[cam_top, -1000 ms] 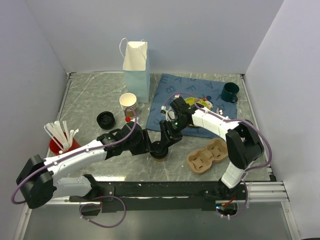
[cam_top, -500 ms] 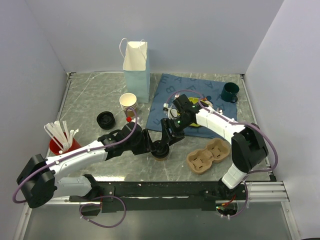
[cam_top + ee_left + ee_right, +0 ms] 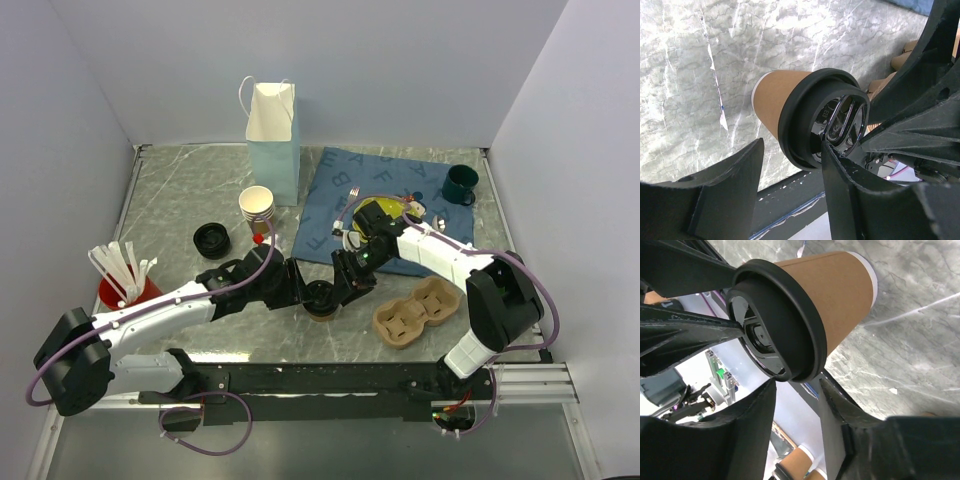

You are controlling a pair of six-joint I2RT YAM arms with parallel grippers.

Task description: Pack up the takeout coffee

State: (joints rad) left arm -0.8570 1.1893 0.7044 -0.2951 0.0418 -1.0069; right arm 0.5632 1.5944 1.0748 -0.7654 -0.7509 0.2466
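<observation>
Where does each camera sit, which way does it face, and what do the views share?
Top external: above and behind the arm bases, looking down on the table; both arms show, left gripper and right gripper flanking the takeout coffee.
Left wrist: on the left arm, looking past its own fingers at the coffee's lid.
Right wrist: on the right arm, looking past its own fingers at the same cup.
Shared: all three show the coffee.

Left pincer (image 3: 792, 145) and right pincer (image 3: 797, 381), both part-open, nearly meet tip to tip.
</observation>
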